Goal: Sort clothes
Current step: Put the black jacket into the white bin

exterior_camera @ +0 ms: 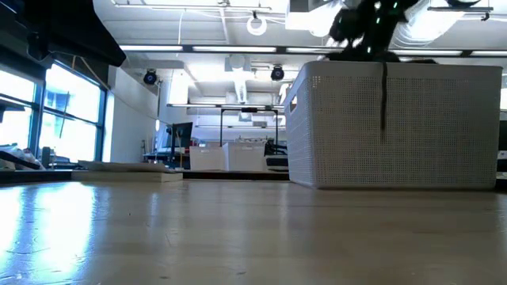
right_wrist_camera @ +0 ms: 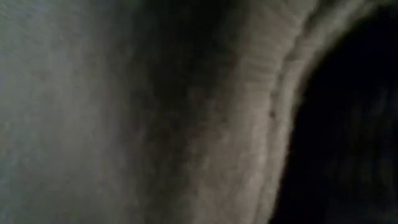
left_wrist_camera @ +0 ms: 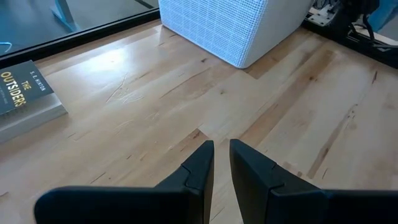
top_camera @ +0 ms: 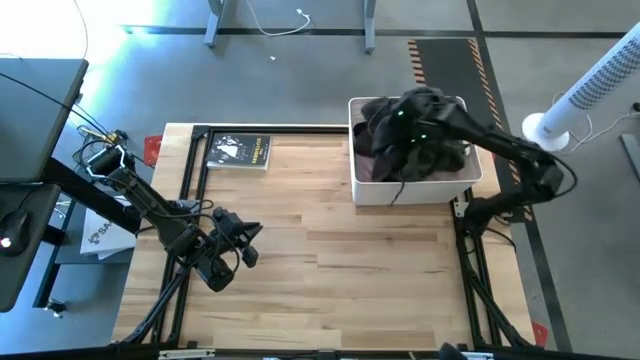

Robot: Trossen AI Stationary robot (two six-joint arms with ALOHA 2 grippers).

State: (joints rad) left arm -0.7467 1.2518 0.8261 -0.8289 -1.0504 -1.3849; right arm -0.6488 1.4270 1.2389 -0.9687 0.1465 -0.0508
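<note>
R gripper [top_camera: 400,125] buried in clothes [top_camera: 425,155]; fingers hidden

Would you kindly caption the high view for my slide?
Right gripper reaches into white lattice basket of dark clothes; left gripper waits over wooden table.

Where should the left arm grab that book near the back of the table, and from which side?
By its edges, from straight above. The book lies flat on the table with nothing touching it, so there is no gap underneath; fingers would probably do best straddling its shorter width. The left gripper, nearly closed, would have to open first. The right gripper is down in the basket among the clothes.
</note>
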